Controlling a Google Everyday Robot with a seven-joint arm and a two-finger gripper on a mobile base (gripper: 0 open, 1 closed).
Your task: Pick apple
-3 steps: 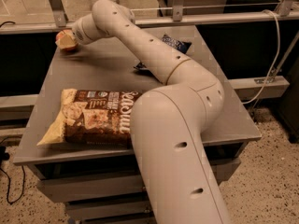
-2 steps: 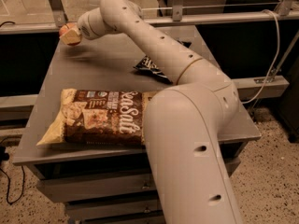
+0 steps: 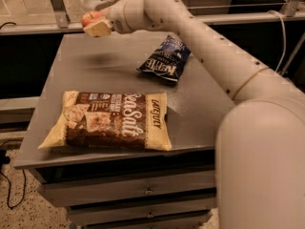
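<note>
Up by the far left corner of the surface (image 3: 95, 75), my gripper (image 3: 97, 26) is clamped on the apple (image 3: 91, 17), holding it clear of the grey top. Only the apple's red upper side shows; a pale finger hides the rest. My arm (image 3: 214, 51) blocks the surface's right side. A brown snack bag (image 3: 114, 120) lies near the front, and a blue bag (image 3: 164, 61) lies further back, its top corner tucked under my arm.
</note>
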